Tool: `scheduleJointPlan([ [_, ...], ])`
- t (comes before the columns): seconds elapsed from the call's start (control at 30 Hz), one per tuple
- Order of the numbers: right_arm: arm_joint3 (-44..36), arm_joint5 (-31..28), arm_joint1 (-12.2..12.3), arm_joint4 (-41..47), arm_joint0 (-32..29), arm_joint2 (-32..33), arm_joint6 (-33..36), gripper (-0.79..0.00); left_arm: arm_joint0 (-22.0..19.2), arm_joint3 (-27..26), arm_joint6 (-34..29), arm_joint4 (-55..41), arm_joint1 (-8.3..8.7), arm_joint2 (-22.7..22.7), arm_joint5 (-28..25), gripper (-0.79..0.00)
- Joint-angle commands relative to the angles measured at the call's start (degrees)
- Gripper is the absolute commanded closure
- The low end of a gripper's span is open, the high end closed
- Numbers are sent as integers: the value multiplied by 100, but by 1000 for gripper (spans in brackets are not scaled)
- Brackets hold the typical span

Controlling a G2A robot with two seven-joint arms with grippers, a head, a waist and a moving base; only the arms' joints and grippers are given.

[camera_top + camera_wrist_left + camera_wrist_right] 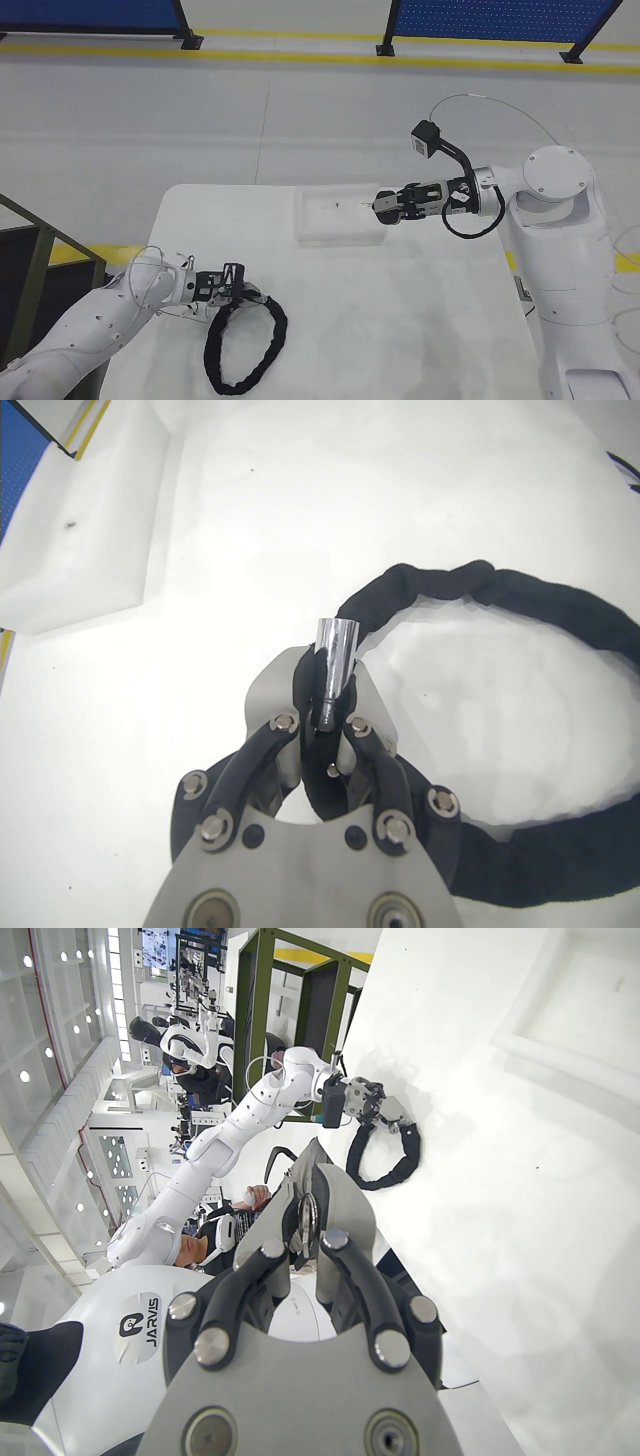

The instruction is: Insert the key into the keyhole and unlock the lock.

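The key (306,1220) is hard to make out. It shows as a thin metal piece seen edge-on, pinched between the pressed-together fingers of the right gripper (312,1178), and the fingers cover most of it, so its blade cannot be told. From above it shows as a small, thin, pale piece sticking out to the left from the tip of that gripper, which hangs over the right end of a white foam tray (325,225) at the far middle of the table (400,330). The lock (550,600) is a black fabric-covered loop lying flat at the near left of the table. Part of the loop runs out of the left wrist picture, and part passes under the left gripper (330,670). That gripper is closed on the loop's end, where a shiny metal cylinder (337,650) sticks out past the fingertips. The cylinder's end face points away from the camera, so it cannot be told whether the keyhole is there. The key and the lock are well apart, with the key farther away and to the right of the lock.
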Motion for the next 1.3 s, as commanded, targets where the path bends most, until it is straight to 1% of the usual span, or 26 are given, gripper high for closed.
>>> scheduleJointPlan([
  [0.0,0,0,0,0,0,0,0,0,19,-132,153,-13,58,-73,-61,0],
  [0.2,0,0,0,0,0,0,0,0,155,-670,497,-223,303,-419,-240,0],
  [0.27,0,0,0,0,0,0,0,0,218,-887,603,-391,392,-566,-380,0],
  [0.33,-14,-15,-1,2,-43,-21,-83,0,243,-1131,628,-437,484,-723,-433,0],
  [0.4,-39,106,3,123,-86,-139,-107,0,267,-1402,645,-488,575,-888,-508,0],
  [0.57,-1,248,107,169,195,-625,-247,0,312,-2119,465,-603,786,-1361,-554,0],
  [0.67,28,432,219,391,439,-1015,-430,0,365,-2462,319,-861,878,-1660,-586,0],
  [0.73,-97,519,327,545,627,-1362,-517,0,373,-2717,212,-977,918,-1812,-676,0],
  [0.83,-343,424,553,536,939,-1857,-421,0,312,-3011,52,-1056,946,-1995,-844,0],
  [0.9,-461,426,712,732,1111,-2100,-423,0,264,-3130,-50,-1107,941,-2084,-874,0],
  [1.07,-606,629,1130,1419,1544,-2582,-627,0,114,-3162,-209,-1352,828,-2115,-947,0],
  [1.17,-603,662,1157,1488,1572,-2598,-660,0,67,-3065,-161,-1505,712,-2018,-922,0],
  [1.27,-603,662,1157,1488,1572,-2598,-660,0,67,-3065,-161,-1505,712,-2018,-922,0],
])
